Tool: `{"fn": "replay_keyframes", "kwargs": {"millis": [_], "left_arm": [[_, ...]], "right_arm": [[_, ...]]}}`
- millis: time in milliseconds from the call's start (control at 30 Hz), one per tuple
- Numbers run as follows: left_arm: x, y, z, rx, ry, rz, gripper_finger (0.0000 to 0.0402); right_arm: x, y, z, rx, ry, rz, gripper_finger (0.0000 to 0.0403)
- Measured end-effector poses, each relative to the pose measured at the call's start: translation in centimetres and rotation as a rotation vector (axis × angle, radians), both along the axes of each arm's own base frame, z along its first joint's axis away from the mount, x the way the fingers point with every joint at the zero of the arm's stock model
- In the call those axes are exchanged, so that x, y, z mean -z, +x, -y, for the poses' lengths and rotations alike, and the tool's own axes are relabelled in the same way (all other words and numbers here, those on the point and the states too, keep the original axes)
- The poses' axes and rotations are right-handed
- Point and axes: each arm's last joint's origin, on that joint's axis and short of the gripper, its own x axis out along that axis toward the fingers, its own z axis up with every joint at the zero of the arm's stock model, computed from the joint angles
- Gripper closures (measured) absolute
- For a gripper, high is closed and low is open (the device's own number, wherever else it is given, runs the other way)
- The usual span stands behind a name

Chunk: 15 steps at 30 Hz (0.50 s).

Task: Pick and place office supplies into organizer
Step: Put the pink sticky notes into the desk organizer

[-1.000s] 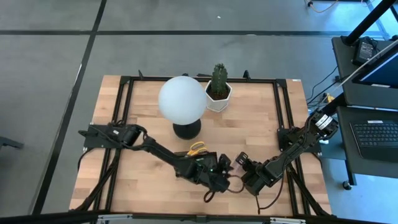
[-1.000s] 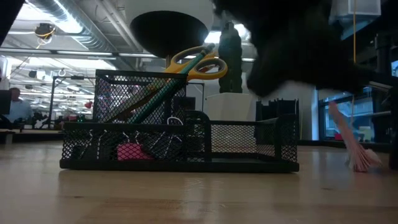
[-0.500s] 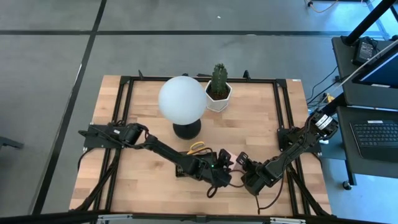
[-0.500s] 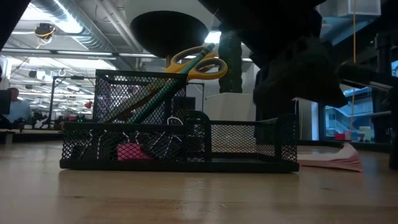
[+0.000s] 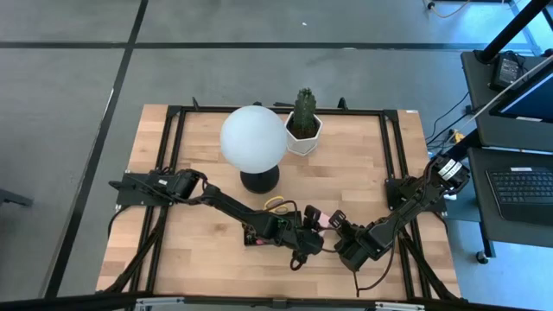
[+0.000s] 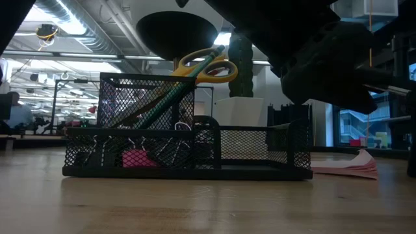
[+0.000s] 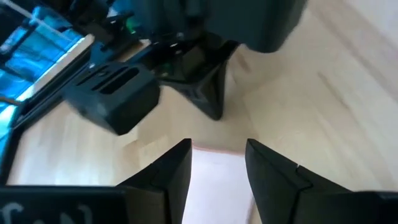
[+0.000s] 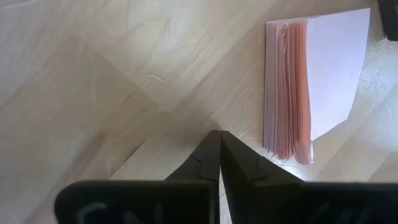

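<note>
Hovering spread over the pink sticky-note pad (image 8: 317,81), your left claw (image 7: 217,165) is lining up the pick. The pad lies on the counter (image 5: 199,259) just beside the organizer (image 6: 188,153); your right claw (image 8: 219,155), pressed together, waits near it. Next you'd likely lower and pinch the pad.

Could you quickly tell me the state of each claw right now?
Left claw: open, empty, above the pink sticky-note pad.
Right claw: shut, holding nothing.

One organizer (image 6: 188,153) holds one pair of yellow-handled scissors (image 6: 211,65), one pink eraser (image 6: 134,158) and several pencils, too crowded to count. Beside the organizer lies one pink sticky-note pad (image 8: 314,87). Behind it stand one globe lamp (image 5: 252,138) and one potted cactus (image 5: 303,121).
</note>
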Motion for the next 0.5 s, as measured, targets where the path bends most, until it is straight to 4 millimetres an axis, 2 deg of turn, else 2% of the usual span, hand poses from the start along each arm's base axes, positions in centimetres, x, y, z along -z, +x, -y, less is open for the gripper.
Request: {"fn": "replay_keyframes", "kwargs": {"millis": [133,267,500], "left_arm": [[0.3,0.1,0.2,0.043,-0.019,-0.006,0.0254],[0.7,0.3,0.2,0.009,-0.108,0.003,0.0253],[2.7,0.8,0.2,0.026,-0.063,-0.003,0.0261]], "right_arm": [[0.0,0.0,0.0,0.000,0.000,0.000,0.0387],[0.0,0.0,0.0,0.000,0.000,0.000,0.0387],[0.0,0.0,0.0,0.001,0.000,-0.001,0.0387]]}}
